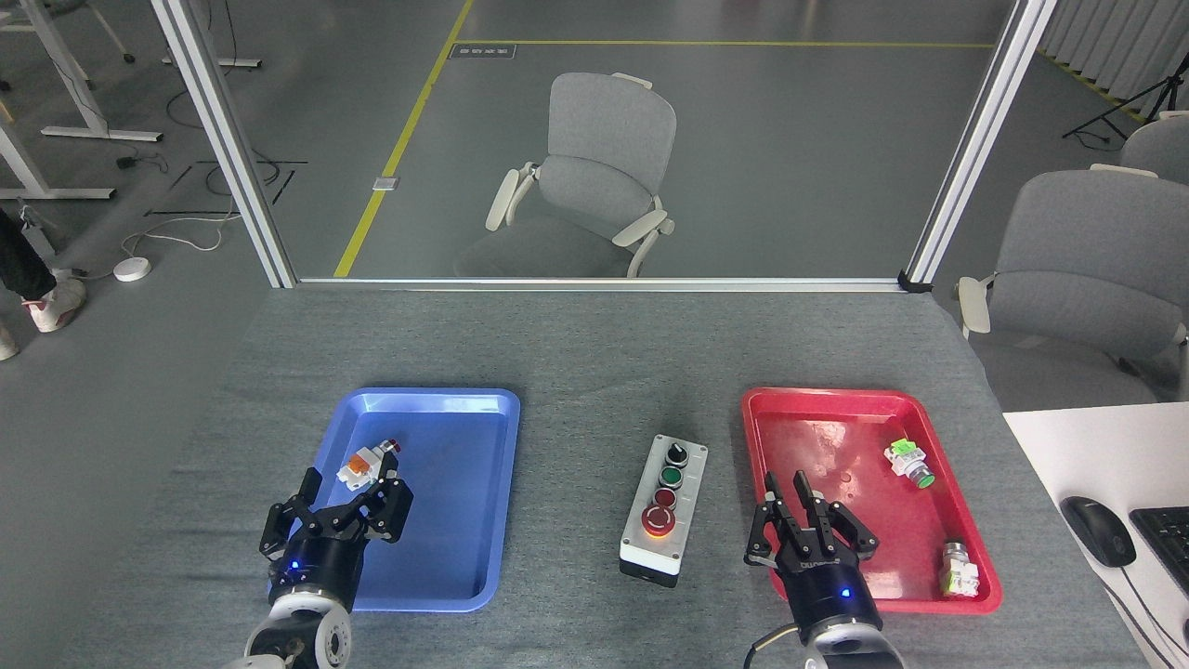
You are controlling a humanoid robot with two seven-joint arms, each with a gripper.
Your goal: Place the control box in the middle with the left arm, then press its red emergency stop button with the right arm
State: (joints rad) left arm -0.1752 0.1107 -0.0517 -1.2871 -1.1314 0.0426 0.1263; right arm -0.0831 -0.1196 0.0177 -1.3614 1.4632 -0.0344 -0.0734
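The control box stands on the grey cloth between the blue tray and the red tray, apart from both. Its long axis runs roughly away from the robot, with the far end tilted slightly to the right. The top face carries one row of four controls: a black knob at the far end, then a green button, a small red button, and the red stop button with its yellow collar at the near end. Nothing touches the box.

The left gripper hovers over the near left part of the blue tray. Its fingers are spread apart and hold nothing. A small orange-white switch lies in the blue tray just beyond the fingertips; whether a fingertip touches it cannot be told from this angle.

The right gripper is to the right of the box, over the near left edge of the red tray, and clear of the box. Its two fingers point away from the robot and stand close together; the view does not show whether they meet. A blue light shows on each wrist.

The red tray holds a green-tipped part near its far right side and a second small part at its near right corner.
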